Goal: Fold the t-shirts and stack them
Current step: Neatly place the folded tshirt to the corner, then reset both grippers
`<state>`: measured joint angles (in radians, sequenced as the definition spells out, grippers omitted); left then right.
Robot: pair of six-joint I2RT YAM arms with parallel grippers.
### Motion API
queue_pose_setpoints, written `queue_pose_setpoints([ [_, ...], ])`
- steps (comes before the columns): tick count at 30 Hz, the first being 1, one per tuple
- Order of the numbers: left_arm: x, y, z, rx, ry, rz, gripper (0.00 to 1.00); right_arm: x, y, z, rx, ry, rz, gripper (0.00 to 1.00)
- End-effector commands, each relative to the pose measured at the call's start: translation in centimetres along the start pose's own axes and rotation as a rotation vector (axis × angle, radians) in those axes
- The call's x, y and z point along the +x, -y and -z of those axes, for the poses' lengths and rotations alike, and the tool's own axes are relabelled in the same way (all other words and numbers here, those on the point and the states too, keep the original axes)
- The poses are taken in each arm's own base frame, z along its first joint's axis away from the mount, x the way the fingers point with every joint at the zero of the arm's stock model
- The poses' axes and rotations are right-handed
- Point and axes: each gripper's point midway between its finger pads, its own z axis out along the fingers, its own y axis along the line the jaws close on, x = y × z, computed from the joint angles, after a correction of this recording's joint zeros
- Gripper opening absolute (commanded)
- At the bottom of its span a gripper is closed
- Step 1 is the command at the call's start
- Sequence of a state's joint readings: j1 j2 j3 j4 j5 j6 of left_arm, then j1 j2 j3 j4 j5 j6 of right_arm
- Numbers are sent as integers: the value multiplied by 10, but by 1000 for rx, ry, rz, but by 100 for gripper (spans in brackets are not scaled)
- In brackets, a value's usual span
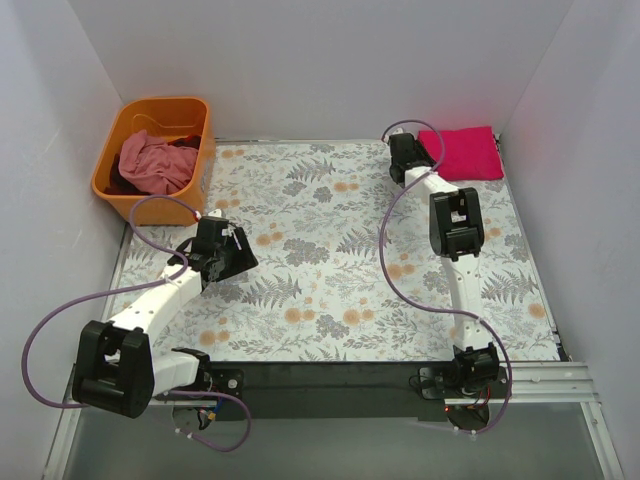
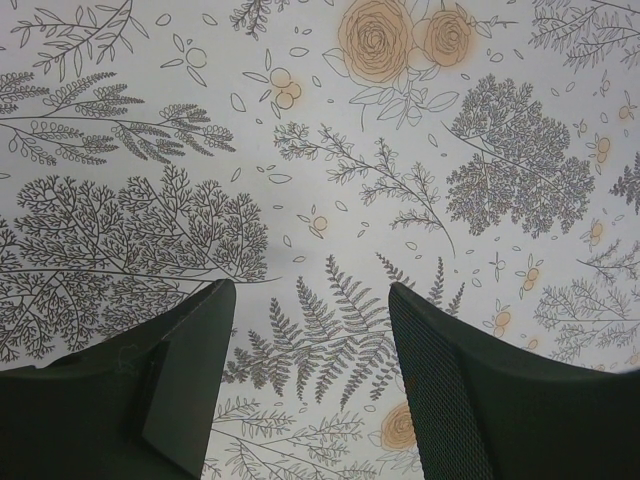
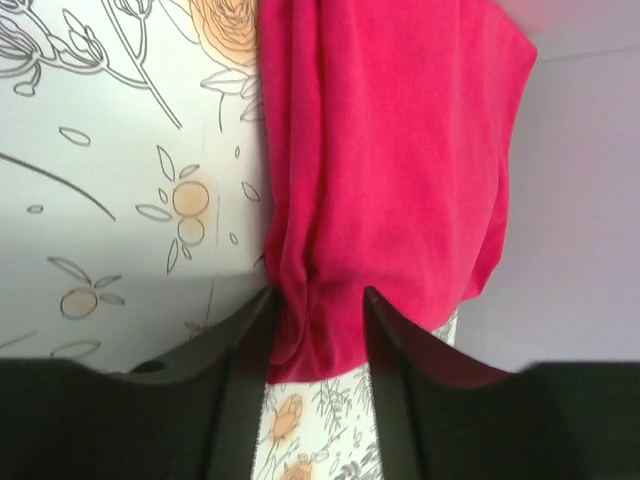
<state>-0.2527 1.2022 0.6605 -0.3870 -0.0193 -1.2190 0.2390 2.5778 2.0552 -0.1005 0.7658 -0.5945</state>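
Note:
A folded crimson-pink t-shirt (image 1: 466, 152) lies flat in the far right corner of the flowered table. My right gripper (image 1: 424, 160) is at its left edge. In the right wrist view the shirt (image 3: 390, 150) has its bunched near edge between the right gripper's (image 3: 318, 300) parted jaws, which stand open around it. A paler dusty pink t-shirt (image 1: 150, 165) is crumpled in the orange basket (image 1: 152, 104). My left gripper (image 1: 240, 260) hovers over the left part of the table. In its wrist view it (image 2: 310, 300) is open with only tablecloth between the fingers.
The orange basket stands on the table's far left corner and also holds some dark cloth (image 1: 186, 145). White walls close in on the left, back and right. The right arm (image 1: 455, 225) stretches along the right side of the table.

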Motion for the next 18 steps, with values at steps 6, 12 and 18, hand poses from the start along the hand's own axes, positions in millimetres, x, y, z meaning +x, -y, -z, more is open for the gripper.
queue_pose_setpoints([
  [6, -18, 6, 12, 26, 88, -14, 64, -38, 30, 92, -41, 129, -27, 78],
  [12, -34, 12, 34, 66, 185, -4, 70, -63, 53, 203, -148, 224, -185, 88],
  [18, -53, 24, 72, 110, 260, 35, 72, -18, 69, 290, -372, 229, -381, 88],
])
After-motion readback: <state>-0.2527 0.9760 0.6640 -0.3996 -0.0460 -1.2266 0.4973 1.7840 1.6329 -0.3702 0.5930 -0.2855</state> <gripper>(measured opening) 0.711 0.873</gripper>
